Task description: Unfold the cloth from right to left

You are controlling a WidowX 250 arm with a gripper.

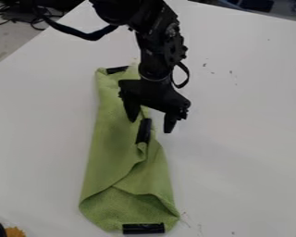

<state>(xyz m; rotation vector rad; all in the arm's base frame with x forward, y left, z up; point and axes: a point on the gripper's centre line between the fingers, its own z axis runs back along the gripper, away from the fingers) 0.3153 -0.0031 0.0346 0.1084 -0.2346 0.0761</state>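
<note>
Left of centre on white table [239, 140], see green cloth [115, 140], folded into long strip. Probably handles light, soft and limp, not fragile, apt to drag in layers. Best pinch loose edge by middle black strip [144, 131], taking upper layer only; hard to tell how layers part there. Above that edge, find gripper [151, 125] spread wide, apparently holding nothing. Around cloth, note smooth tabletop with dark specks. Beyond, at upper left, see cables [21, 15] on floor.
</note>
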